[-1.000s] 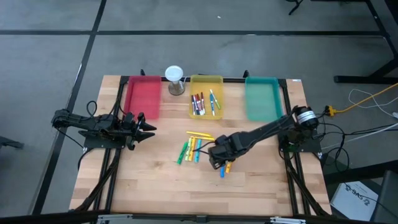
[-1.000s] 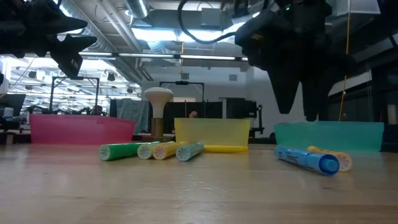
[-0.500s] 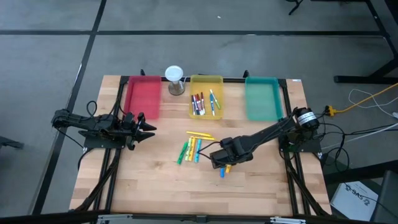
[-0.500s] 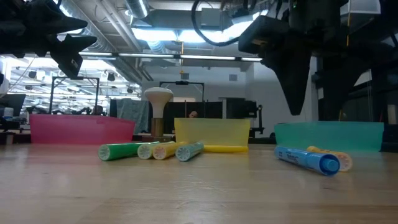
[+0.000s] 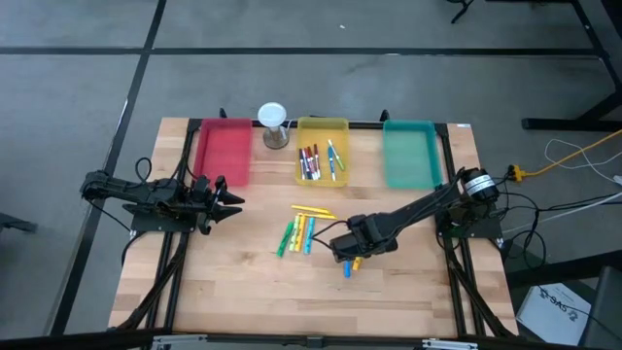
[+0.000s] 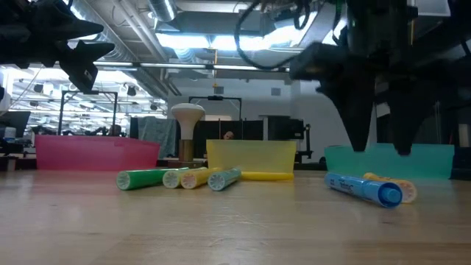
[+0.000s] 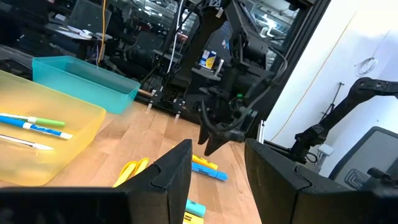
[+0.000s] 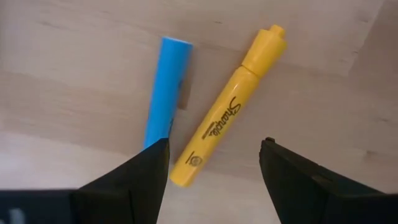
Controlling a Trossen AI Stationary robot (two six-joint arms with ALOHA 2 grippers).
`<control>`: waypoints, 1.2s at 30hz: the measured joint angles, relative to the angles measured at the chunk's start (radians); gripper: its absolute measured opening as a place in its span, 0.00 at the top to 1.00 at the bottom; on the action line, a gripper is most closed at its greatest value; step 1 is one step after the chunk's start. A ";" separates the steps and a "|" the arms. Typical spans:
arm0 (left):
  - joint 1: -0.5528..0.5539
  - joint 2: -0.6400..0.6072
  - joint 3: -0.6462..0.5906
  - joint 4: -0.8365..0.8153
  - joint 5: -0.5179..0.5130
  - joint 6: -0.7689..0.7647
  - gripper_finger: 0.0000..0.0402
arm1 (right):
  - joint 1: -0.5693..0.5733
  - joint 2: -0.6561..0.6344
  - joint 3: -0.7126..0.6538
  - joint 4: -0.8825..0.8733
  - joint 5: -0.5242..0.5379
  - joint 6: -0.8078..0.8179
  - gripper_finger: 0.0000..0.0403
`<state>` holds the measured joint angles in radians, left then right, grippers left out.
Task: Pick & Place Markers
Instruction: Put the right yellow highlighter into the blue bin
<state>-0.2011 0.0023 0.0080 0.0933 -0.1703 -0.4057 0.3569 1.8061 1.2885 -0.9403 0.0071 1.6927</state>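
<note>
On the desk (image 5: pixel 224 282), the right pincer (image 8: pixel 211 163) hangs open over the yellow marker (image 8: pixel 227 117), beside the blue marker (image 8: pixel 165 92). It looks light, stiff and smooth, so take the barrel middle. Left pincer (image 7: pixel 217 171) waits open at the left.

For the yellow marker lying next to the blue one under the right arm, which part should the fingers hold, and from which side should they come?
Grip the yellow marker at mid-barrel, coming straight down from above. It lies flat on the table, so only its long sides are free. The blue marker lies close along one side, so one finger must slip between them. The right gripper hangs open above it.
</note>
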 joint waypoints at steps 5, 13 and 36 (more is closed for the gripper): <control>0.000 0.000 0.000 0.000 0.000 0.000 0.64 | -0.001 0.000 -0.042 0.032 0.000 0.007 0.39; 0.000 0.000 0.000 0.000 0.000 0.000 0.64 | -0.001 0.000 -0.083 0.066 0.000 0.008 0.39; 0.000 0.000 0.000 0.000 0.000 0.000 0.64 | -0.002 -0.005 -0.199 0.159 -0.021 -0.001 0.41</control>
<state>-0.2010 0.0024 0.0081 0.0936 -0.1703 -0.4057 0.3550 1.8015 1.0891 -0.7809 -0.0135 1.6913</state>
